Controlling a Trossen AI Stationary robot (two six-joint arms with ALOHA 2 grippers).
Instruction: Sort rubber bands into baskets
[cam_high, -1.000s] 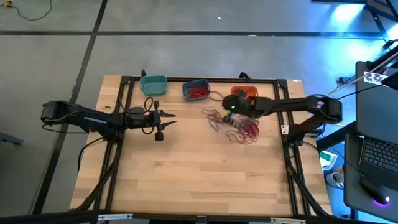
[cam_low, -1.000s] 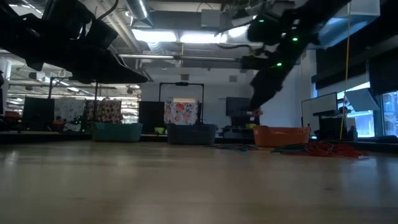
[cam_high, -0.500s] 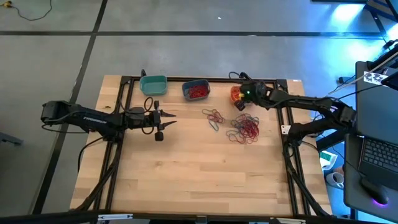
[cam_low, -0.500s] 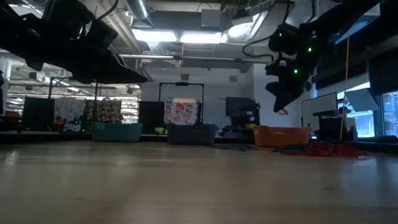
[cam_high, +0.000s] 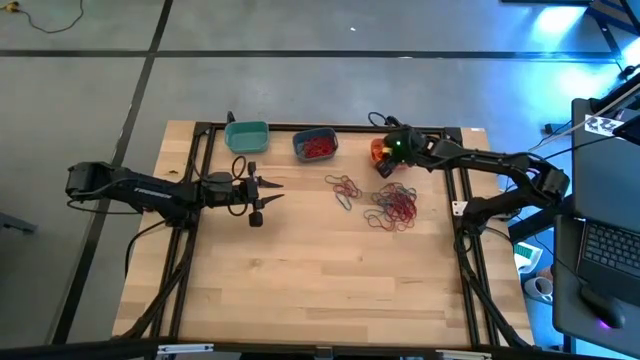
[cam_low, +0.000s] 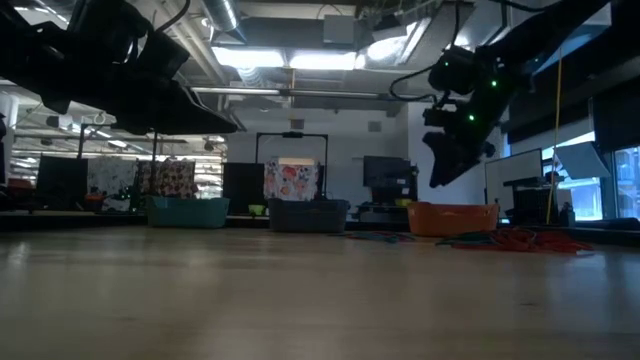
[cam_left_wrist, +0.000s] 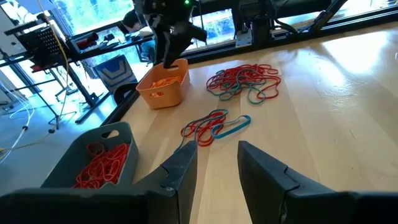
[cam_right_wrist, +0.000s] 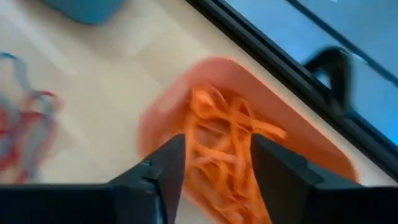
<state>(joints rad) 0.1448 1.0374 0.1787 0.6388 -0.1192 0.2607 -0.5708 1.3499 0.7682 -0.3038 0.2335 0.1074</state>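
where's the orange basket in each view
High view: orange basket at the table's far edge, mostly under the right gripper.
Low view: right of centre, below the right gripper.
Left wrist view: upper left of centre.
Right wrist view: fills the middle, holding orange bands.
Shared landmark: the right gripper hangs directly over it.

- Both arms: dark, near-black links, slim and jointed.
- Left arm (cam_high: 140, 188): small white lettering on the forearm link; looped black cable at the wrist.
- Left tool (cam_left_wrist: 214, 171): two matte black, wedge-shaped fingers.
- Right arm (cam_high: 490, 165): green indicator light near the wrist; black cable loops beside it.
- Right tool (cam_right_wrist: 211, 165): black fingers, rounded edges.
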